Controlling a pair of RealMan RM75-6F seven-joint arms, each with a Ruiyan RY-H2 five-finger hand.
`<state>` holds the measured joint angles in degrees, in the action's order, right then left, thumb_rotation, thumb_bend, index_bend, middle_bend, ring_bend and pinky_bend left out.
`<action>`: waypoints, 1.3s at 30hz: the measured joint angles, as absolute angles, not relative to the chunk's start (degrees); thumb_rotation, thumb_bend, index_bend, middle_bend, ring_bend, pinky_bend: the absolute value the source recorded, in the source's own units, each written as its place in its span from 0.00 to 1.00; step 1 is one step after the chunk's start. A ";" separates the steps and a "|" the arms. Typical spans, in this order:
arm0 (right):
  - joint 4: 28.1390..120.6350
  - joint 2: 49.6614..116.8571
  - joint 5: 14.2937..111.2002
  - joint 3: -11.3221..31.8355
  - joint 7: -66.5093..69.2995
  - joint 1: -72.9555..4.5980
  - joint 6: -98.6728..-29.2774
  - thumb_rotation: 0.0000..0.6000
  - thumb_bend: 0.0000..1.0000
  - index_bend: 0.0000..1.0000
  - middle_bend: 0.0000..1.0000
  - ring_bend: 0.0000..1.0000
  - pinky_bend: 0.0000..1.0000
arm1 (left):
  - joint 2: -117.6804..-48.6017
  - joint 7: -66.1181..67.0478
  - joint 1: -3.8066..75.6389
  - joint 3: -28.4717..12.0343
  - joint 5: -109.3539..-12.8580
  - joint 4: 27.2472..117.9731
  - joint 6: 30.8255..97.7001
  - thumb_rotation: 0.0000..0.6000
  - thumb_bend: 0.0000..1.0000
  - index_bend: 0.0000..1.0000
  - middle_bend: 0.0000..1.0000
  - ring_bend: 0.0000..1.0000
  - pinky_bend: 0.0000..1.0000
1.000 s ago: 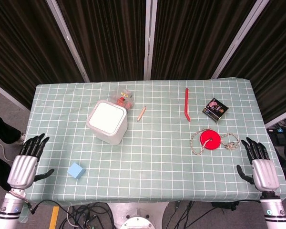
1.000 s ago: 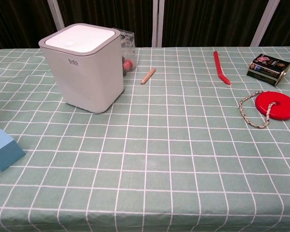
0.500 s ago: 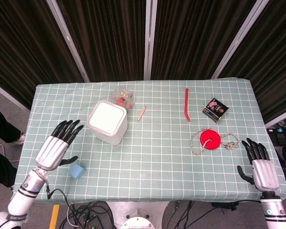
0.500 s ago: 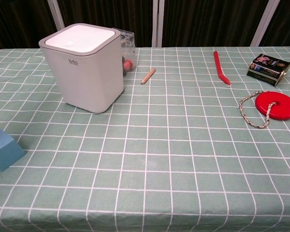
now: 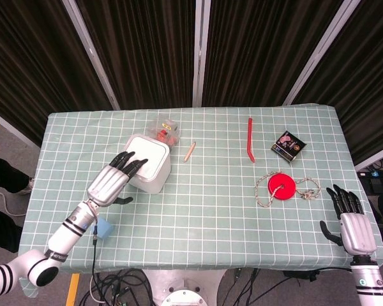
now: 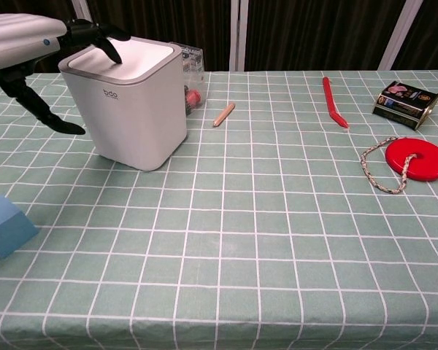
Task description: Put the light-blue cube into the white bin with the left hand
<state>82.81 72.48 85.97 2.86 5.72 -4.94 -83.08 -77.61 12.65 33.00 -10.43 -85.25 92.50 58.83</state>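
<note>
The left hand (image 5: 112, 179) hovers with fingers spread wide, holding nothing, its fingertips over the white bin (image 5: 145, 162) toward the table's (image 5: 210, 204) back left. The light-blue cube (image 5: 103, 227) lies near the front-left corner. The right hand (image 5: 351, 223) hovers open-fingered over the front-right corner

Both hands, left hand (image 5: 113, 180) and right hand (image 5: 355, 229), have ribbed silver backs and black fingers (image 5: 129, 162).
</note>
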 measured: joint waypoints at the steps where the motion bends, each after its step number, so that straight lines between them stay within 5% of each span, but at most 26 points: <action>1: 82.75 72.52 85.98 2.85 5.77 -4.96 -83.02 1.00 0.29 0.00 0.01 0.00 0.00 | -77.64 12.59 33.07 -10.17 -84.92 92.49 58.59 1.00 0.00 0.00 0.30 0.00 0.09; 6: 82.66 72.65 86.07 2.82 5.77 -5.06 -82.89 1.00 0.29 0.00 0.01 0.00 0.00 | -77.15 12.92 32.97 -9.57 -84.65 93.09 59.74 1.00 0.00 0.00 0.31 0.00 0.08; 11: 82.83 72.58 86.27 2.83 5.73 -5.02 -83.18 1.00 0.29 0.00 0.01 0.00 0.00 | -75.28 12.96 31.32 -10.29 -85.21 95.15 65.49 1.00 0.00 0.00 0.03 0.00 0.09; 13: 82.89 72.52 86.26 2.83 5.68 -5.05 -83.11 1.00 0.29 0.00 0.01 0.00 0.00 | -74.43 12.69 29.98 -10.52 -85.35 96.23 68.69 1.00 0.00 0.00 0.00 0.00 0.10; 18: 83.19 72.36 86.56 2.91 5.50 -5.13 -83.37 1.00 0.29 0.00 0.01 0.00 0.00 | -70.16 10.51 23.21 -8.91 -84.90 100.90 76.58 1.00 0.00 0.00 0.01 0.00 0.11; 23: 83.93 72.11 87.06 3.04 5.09 -5.28 -83.78 1.00 0.29 0.00 0.01 0.00 0.00 | -65.58 8.94 19.05 -2.34 -85.18 103.78 76.02 1.00 0.00 0.05 0.10 0.06 0.30; 26: 84.51 71.86 87.31 3.03 4.64 -5.29 -84.04 1.00 0.29 0.00 0.01 0.00 0.00 | -64.91 8.76 17.57 1.96 -85.98 104.43 73.76 1.00 0.00 0.05 0.12 0.09 0.33; 39: 86.70 70.89 87.63 3.04 2.91 -5.50 -84.09 1.00 0.29 0.00 0.01 0.00 0.00 | -72.73 14.67 15.29 6.44 -87.35 98.00 69.12 1.00 0.01 0.07 0.12 0.09 0.35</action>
<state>86.70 70.89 87.63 3.04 2.91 -5.50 -84.09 -72.73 14.67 15.29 6.44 -87.35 98.00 69.12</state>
